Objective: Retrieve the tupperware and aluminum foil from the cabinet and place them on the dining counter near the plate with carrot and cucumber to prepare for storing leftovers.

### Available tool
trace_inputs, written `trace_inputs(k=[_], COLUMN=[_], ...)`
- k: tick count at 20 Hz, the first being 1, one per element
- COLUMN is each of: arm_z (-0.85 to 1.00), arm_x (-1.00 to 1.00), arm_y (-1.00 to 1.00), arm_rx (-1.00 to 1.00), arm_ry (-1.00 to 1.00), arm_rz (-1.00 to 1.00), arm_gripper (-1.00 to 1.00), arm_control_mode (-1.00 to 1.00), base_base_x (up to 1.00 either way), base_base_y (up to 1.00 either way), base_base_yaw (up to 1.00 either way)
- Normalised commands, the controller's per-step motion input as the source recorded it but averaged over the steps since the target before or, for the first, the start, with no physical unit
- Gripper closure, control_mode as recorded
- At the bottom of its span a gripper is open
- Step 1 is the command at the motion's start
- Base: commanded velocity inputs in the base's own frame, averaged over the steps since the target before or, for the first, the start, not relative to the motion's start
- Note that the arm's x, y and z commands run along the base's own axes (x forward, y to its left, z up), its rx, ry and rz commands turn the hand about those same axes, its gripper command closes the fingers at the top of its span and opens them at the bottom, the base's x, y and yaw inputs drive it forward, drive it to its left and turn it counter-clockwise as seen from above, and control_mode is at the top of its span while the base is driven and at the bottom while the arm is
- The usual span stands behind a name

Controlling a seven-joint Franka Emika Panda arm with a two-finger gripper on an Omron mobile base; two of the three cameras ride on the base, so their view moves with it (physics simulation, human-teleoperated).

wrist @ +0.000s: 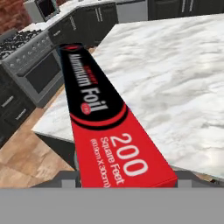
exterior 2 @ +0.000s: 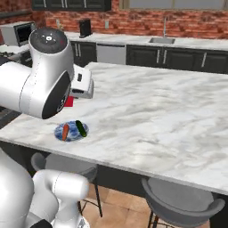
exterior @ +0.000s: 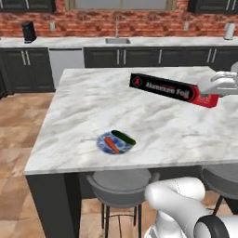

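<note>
My gripper (exterior: pixel 206 92) is shut on the red end of the aluminum foil (exterior: pixel 162 87), a long black box held level a little above the dining counter (exterior: pixel 93 97), to the right. In the hand view the box (wrist: pixel 100 118) runs away from the gripper (wrist: pixel 127 181) toward the counter's corner. The small bluish plate (exterior: pixel 103 143) lies near the front edge, left of the box, with an orange carrot (exterior: pixel 111 144) and a dark green cucumber (exterior: pixel 123 137) on it. From the right the plate (exterior 2: pixel 59 132) sits below the white hand (exterior 2: pixel 82 84). The tupperware is out of view.
Grey stools (exterior: pixel 121 186) (exterior 2: pixel 178 205) stand under the counter's front edge. Behind the island run black base cabinets (exterior: pixel 139 56) with a sink (exterior: pixel 117 41) and a brick wall. A stove (wrist: pixel 30 61) stands beyond the counter's corner. Black upper cabinets (exterior: pixel 211 5) line the top.
</note>
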Motion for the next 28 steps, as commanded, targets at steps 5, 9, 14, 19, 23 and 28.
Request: trace_inputs(k=[5, 9, 14, 19, 23, 28], arm_z=[0.00, 0.00, -0.42, -0.79, -0.94, -0.96], arm_x=[0.00, 0.00, 0.41, 0.53, 0.51, 0.44], arm_y=[0.00, 0.00, 0.22, 0.12, 0.09, 0.12], arm_rx=[0.00, 0.00, 0.01, 0.00, 0.00, 0.01], arm_ry=[0.00, 0.00, 0.00, 0.03, 0.03, 0.02], arm_rz=[0.00, 0.00, -0.18, -0.20, -0.20, -0.17], arm_gripper=[1.00, 1.00, 1.00, 1.00, 1.00, 1.00], arm_control_mode=[1.00, 1.00, -1.00, -1.00, -1.00, -1.00], base_base_x=[0.60, 0.25, 0.00, 0.00, 0.00, 0.00], base_base_y=[0.55, 0.52, 0.00, 0.00, 0.00, 0.00], base_base_yaw=[-0.50, -0.32, 0.00, 0.00, 0.00, 0.00])
